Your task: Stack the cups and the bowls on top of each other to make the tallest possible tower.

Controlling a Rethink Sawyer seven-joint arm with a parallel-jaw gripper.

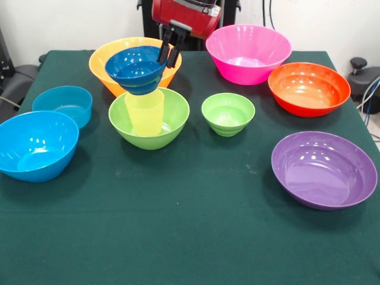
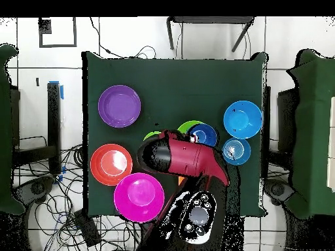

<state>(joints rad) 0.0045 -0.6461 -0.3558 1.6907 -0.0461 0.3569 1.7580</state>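
Observation:
A pale yellow tumbler [image 1: 145, 113] stands upright inside a lime-green bowl [image 1: 172, 122]. A dark blue bowl [image 1: 135, 68] is at the tumbler's mouth, tilted a little, its base touching or just over the rim. My gripper [image 1: 168, 52] comes down from above, its two black fingers shut on the far right rim of this blue bowl. In the overhead view the blue bowl [image 2: 204, 134] shows beside the red arm [image 2: 186, 157], and a sliver of the lime-green bowl [image 2: 189, 123] shows behind it. The gripper itself is hidden under the arm there.
Around the stack stand an orange-yellow bowl [image 1: 110, 56] behind, a pink bowl [image 1: 248, 53], a red-orange bowl [image 1: 309, 89], a small green bowl [image 1: 228, 114], a purple bowl [image 1: 323, 169], a large light-blue bowl [image 1: 37, 145] and a small low light-blue bowl [image 1: 62, 104].

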